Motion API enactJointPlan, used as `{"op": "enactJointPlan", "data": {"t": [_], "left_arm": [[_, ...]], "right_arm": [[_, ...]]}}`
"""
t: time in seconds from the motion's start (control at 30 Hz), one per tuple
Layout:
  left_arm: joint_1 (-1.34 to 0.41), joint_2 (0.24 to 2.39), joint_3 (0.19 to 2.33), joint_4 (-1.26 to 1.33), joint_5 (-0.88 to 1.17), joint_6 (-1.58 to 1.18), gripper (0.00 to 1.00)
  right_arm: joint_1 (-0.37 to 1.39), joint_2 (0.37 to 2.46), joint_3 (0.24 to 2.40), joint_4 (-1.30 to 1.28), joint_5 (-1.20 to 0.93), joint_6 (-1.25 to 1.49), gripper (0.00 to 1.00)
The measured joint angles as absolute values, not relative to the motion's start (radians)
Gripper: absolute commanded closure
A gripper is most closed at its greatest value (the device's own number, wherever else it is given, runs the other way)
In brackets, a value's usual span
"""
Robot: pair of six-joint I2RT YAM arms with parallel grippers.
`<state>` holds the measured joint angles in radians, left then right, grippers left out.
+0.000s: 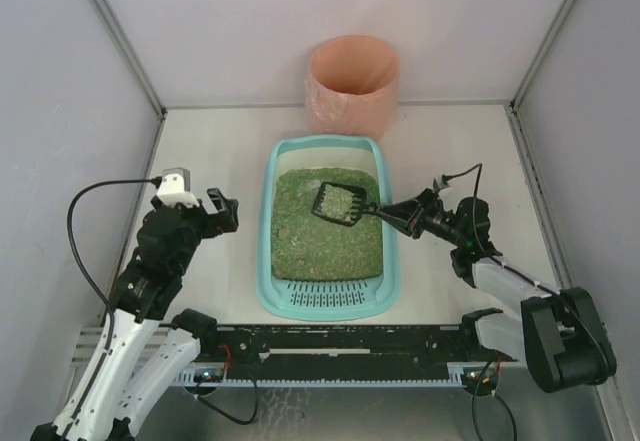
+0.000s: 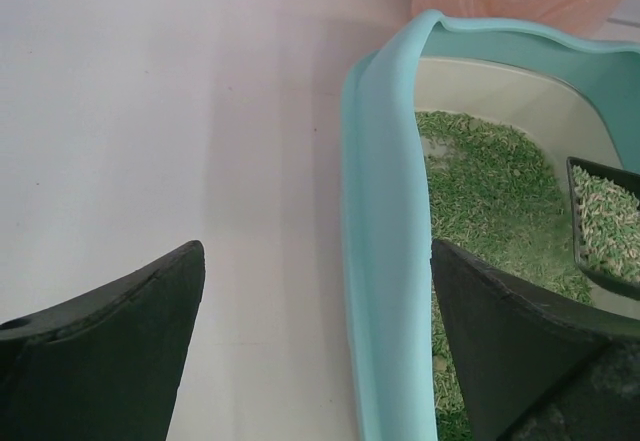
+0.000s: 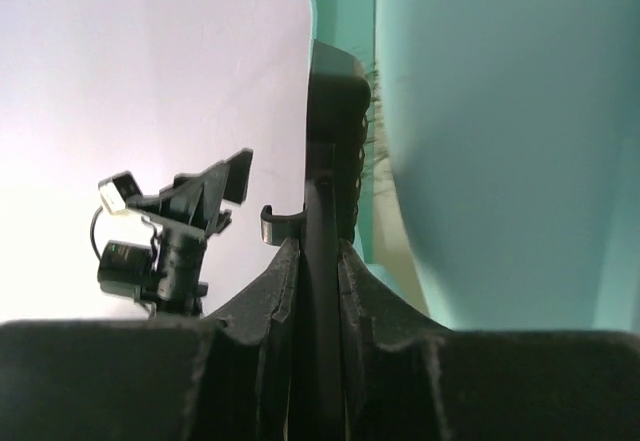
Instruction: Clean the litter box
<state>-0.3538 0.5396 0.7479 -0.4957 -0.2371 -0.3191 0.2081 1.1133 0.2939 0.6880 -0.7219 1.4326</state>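
Where the table's middle lies, litter box (image 1: 266, 246): teal tray, green-brown granules (image 1: 325, 251), slotted grate (image 1: 328, 297) near. Scoop (image 1: 338, 204), granule-laden, above; right gripper (image 1: 386, 211) clamps its handle. Left gripper (image 1: 228, 213) gapes beside left rim. Pink-orange bin (image 1: 353, 86) beyond, contents hidden.
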Motion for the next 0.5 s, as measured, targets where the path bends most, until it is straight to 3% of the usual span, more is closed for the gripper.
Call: {"op": "enactJointPlan", "data": {"t": [0.5], "left_arm": [[-0.333,0.57,0.748,-0.496,-0.236,-0.31,0.04]], "right_arm": [[0.202,1.092,0.308,0.699,-0.77,1.442,1.0]]}}
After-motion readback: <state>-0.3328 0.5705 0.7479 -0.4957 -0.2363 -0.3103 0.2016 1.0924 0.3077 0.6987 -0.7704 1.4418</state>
